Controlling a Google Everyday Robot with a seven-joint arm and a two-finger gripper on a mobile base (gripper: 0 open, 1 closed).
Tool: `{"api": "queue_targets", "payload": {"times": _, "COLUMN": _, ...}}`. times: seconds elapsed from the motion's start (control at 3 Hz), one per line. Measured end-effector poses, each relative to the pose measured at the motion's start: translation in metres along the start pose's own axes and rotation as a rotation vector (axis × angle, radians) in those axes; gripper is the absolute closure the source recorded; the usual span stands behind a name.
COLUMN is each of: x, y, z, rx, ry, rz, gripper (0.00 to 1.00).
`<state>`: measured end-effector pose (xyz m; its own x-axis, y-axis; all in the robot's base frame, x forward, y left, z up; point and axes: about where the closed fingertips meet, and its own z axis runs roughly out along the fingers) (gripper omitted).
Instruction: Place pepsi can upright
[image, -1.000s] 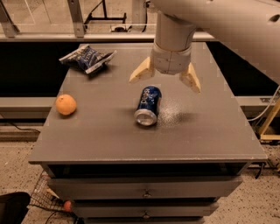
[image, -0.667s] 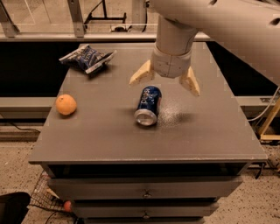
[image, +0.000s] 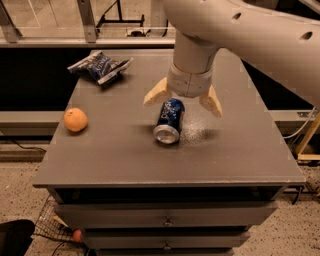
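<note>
The pepsi can (image: 169, 120) is blue with white lettering and lies on its side near the middle of the grey table (image: 125, 160), its silver end facing the front. My gripper (image: 183, 101) hangs right above the can's far end, open, with one tan finger (image: 155, 92) to the left of the can and the other (image: 212, 101) to its right. Neither finger touches the can. The arm's pale wrist hides the table just behind the can.
An orange (image: 75, 119) sits near the table's left edge. A blue-and-white foil snack bag (image: 99, 66) lies at the back left. Drawers run under the tabletop at the front. A rail and floor lie behind the table.
The gripper has come down and slightly toward the front, so its open fingers now straddle the can's far end. The can, orange and bag have not moved.
</note>
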<state>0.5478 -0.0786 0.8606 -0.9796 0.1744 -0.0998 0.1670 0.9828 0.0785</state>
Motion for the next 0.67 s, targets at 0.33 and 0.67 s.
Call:
{"api": "queue_targets", "payload": {"times": 0.33, "x": 0.0026, "y": 0.0009, "z": 0.0089, "rx": -0.010, "ry": 0.020, "rz": 0.014, "gripper": 0.18}}
{"api": "queue_targets", "payload": {"times": 0.67, "x": 0.0027, "y": 0.0013, "z": 0.0094, "rx": -0.011, "ry": 0.019, "rz": 0.013, "gripper": 0.41}}
